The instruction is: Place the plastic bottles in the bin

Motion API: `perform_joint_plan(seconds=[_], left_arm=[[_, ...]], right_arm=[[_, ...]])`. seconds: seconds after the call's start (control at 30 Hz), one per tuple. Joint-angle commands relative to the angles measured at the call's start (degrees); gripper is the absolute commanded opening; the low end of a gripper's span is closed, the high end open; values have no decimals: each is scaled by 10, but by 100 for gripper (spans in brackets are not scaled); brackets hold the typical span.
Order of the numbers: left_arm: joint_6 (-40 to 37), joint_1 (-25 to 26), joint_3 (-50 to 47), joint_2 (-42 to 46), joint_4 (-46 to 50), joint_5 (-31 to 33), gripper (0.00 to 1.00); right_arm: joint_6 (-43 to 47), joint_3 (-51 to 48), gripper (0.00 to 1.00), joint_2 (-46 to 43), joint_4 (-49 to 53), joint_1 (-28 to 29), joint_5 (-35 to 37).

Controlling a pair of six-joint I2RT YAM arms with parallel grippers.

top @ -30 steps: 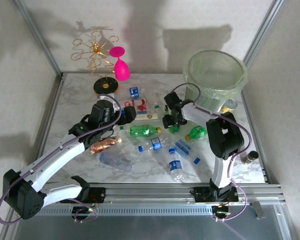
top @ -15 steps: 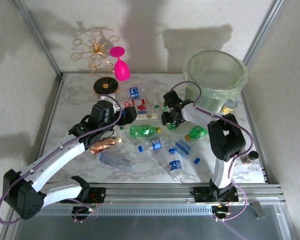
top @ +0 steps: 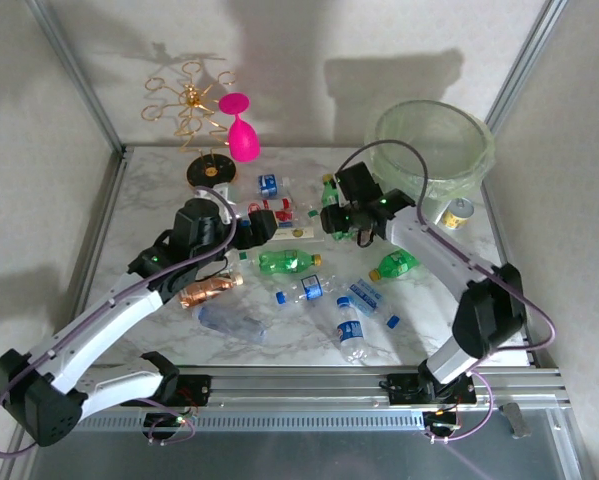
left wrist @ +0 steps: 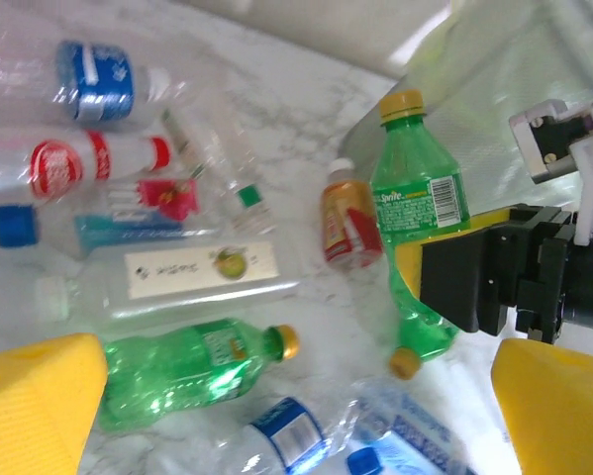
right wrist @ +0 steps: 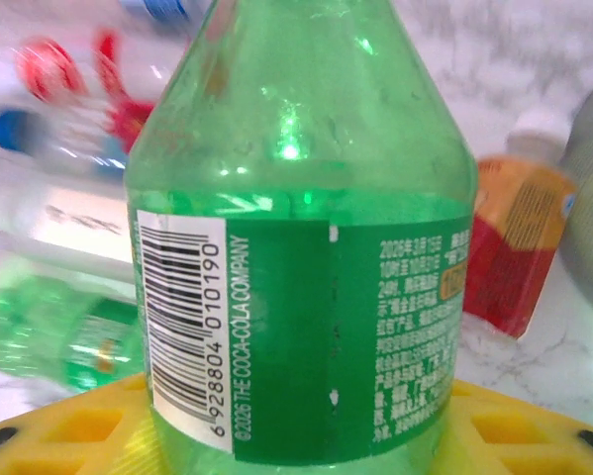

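While right tool grips green bottle, bin bag-lined.

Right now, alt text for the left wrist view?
The right claw grips an upright green bottle with a yellow cap. Other bottles lie scattered on the marble table beside it.

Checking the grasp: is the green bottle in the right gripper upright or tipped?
Upright. The green bottle stands with its yellow cap on top and its label level, and the right gripper is clamped on its lower body.
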State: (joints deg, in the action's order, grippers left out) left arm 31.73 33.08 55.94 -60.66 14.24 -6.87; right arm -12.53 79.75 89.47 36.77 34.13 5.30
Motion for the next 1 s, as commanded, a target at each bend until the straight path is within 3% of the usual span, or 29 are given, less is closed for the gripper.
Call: perform_joint_plan(seconds=[0.0,0.13,0.37,0.63,0.8,0.97], left_arm=[[-1,6,34,26,-11,17,99],[-11,7,41,20,-17,28,99],[-12,11,29,5,-35,21,99],[-23,14,15,-8,-38,35,100],[-27,14,5,-11,-39,40,99],[-30,15,8,-13,-37,37,99]], right_arm=[[14,58,54,-50,29,5,10],[21,125,53,-76,35,-4,37],[22,212,53,-66,40,-73,104],[6,330,53,27,84,-179,88],[13,333,53,67,84,-199,125],[15,327,54,108,92,-227,109]])
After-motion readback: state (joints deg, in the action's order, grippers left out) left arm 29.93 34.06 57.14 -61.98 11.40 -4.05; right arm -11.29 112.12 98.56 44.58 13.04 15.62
